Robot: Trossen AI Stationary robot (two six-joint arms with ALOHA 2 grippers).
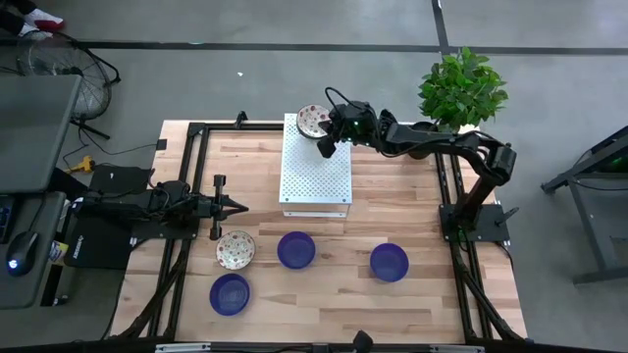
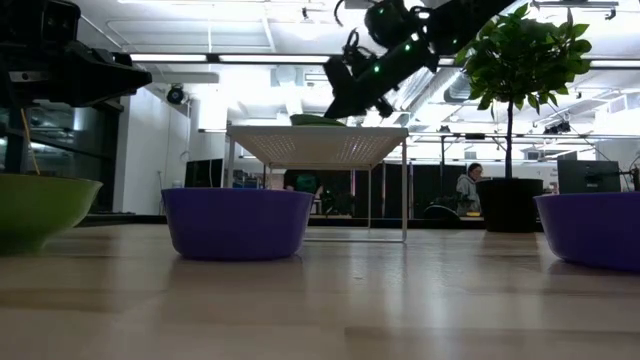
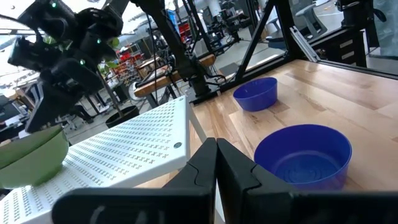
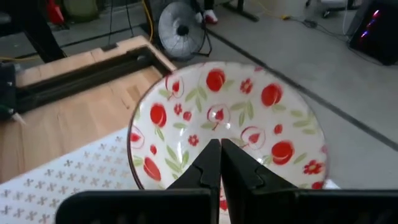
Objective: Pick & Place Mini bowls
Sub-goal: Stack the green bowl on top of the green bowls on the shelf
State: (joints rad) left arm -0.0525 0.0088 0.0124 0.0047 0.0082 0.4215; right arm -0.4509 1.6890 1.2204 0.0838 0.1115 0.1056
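High view: the right gripper (image 1: 325, 147), fingers closed and empty, is poised over a floral bowl (image 1: 313, 120) at the far corner of the white perforated stand (image 1: 316, 176). A nudge could tip the bowl off. Three blue bowls (image 1: 295, 249) and another floral bowl (image 1: 235, 249) sit empty nearer than the stand. The left gripper (image 1: 238, 206) is closed, empty.

One floral bowl (image 1: 313, 121) sits upright on my white perforated stand's (image 1: 316, 181) far corner; another floral bowl (image 1: 235, 249) and three blue bowls (image 1: 295, 249) (image 1: 389, 262) (image 1: 230, 294) rest upright on the worktop (image 1: 412, 216).
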